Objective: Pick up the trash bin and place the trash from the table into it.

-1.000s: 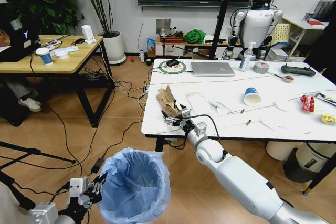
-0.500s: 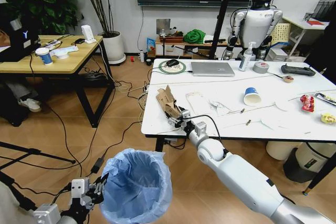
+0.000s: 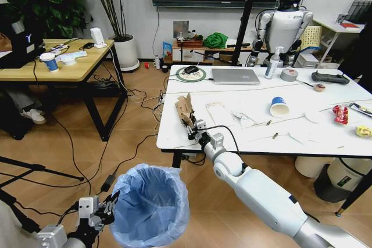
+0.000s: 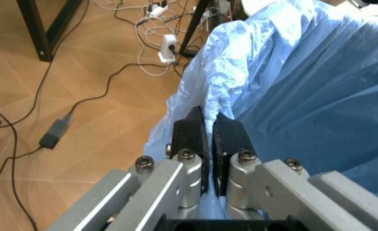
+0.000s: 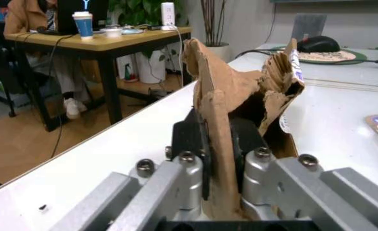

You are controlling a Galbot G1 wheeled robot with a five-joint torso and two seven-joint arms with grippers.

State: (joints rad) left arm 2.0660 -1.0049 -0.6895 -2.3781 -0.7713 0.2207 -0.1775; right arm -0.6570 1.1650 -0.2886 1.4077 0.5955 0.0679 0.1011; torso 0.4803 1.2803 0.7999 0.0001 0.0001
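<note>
- Head view: the right gripper (image 3: 193,125) stands at the near left corner of the tabletop (image 3: 302,143), its fingers clamped on a torn piece of brown cardboard (image 3: 185,108) that rises upright from the white marble-look surface.
- Right wrist view: both dark fingers (image 5: 190,139) press flat on the cardboard's lower edge, one on each side of the sheet, and the crumpled upper part leans off to one side above them.
- Left wrist view: the left gripper (image 4: 208,139) is pinched tight on the rim of the bin (image 4: 317,96), light-blue liner caught between the fingers, with wood floor and cables below.
- Head view again: the bin (image 3: 150,204) hangs low at the robot's left, below the tabletop's edge and nearer the robot than the cardboard, its mouth open upward.
- Doing this step well looks to mean lifting the cardboard clear of the tabletop before swinging it out, since a low edge could drag or catch.
- The piece is tall and lopsided; carrying it over the middle of the bin's mouth before letting go would keep it from tipping off the rim.
- Holding the bin level matters, as the grip is on one side of the rim.
- A paper cup (image 3: 279,107) and snack wrappers (image 3: 340,114) lie farther along the tabletop, well apart from the gripper.
</note>
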